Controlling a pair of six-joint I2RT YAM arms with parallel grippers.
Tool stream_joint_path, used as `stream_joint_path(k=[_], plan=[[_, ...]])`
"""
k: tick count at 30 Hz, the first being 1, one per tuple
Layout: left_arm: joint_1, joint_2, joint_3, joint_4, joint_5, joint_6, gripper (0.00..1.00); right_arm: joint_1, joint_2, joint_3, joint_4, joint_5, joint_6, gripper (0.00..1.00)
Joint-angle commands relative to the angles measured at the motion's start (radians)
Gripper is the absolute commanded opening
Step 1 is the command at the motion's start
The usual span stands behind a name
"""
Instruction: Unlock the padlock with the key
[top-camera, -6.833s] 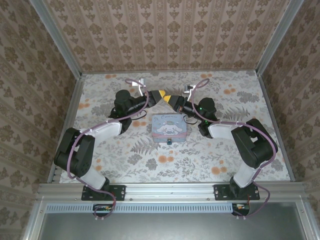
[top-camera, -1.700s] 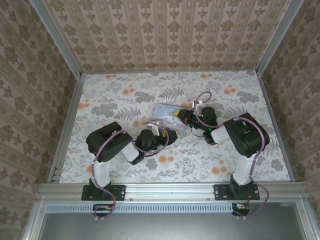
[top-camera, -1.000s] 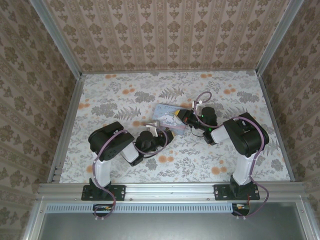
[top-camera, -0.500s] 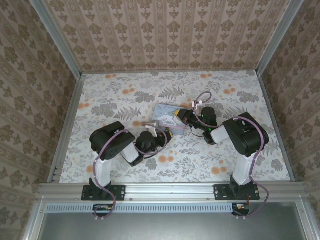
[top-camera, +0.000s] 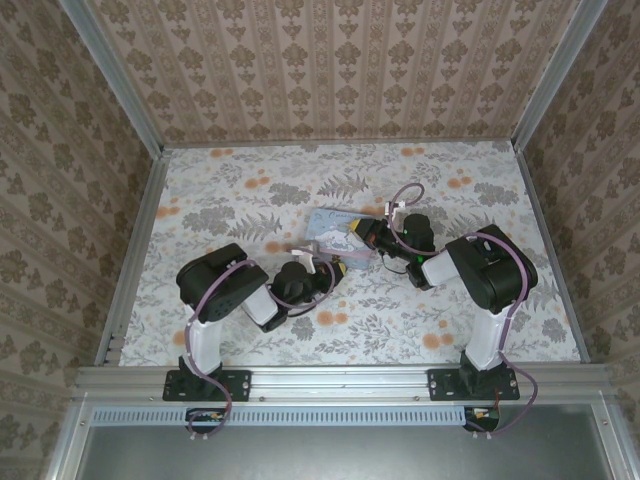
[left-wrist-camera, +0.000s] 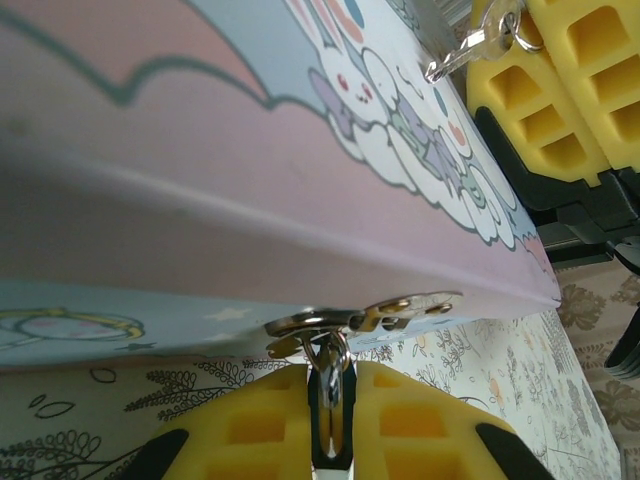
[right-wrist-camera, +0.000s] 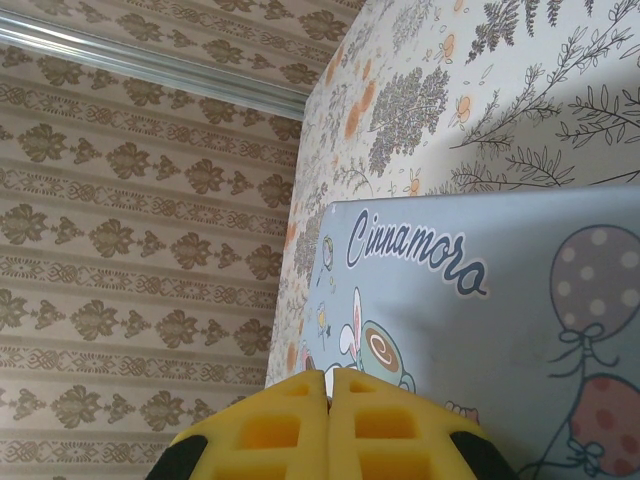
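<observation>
Your left tool (left-wrist-camera: 330, 388) pinches the padlock (left-wrist-camera: 331, 425), which hangs at the hasp (left-wrist-camera: 365, 318) of the tin (left-wrist-camera: 200, 200). Your right tool (right-wrist-camera: 328, 385) is closed on the key (left-wrist-camera: 462, 57), which sits apart over the lid. Outstanding, by the look of it: key insertion, turn, shackle release.

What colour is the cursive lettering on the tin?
Dark navy blue lettering on the pale blue tin, clearest in the right wrist view.

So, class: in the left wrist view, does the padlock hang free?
No, the padlock sits pinched between the yellow fingers of the left pincer.
</observation>
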Motion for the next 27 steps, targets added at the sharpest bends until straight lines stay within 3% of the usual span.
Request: stream_joint_path(k=[1, 13, 19, 27], plan=[[0.0, 0.016, -0.008, -0.19, -0.011, -0.001, 0.0, 0.001, 0.029, 0.003, -0.023, 0.004, 0.001, 0.0], [-0.003, -0.053, 0.07, -0.463, 0.011, -0.02, 0.0, 0.0, -0.051, 0.059, -0.155, -0.032, -0.041, 0.0], [-0.006, -0.032, 0.104, -0.498, 0.032, -0.029, 0.0, -0.001, -0.142, 0.088, -0.286, -0.045, -0.092, 0.0], [-0.015, -0.037, 0.163, -0.61, 0.051, -0.011, 0.0, 0.001, -0.253, 0.033, -0.319, -0.047, -0.083, 0.0]])
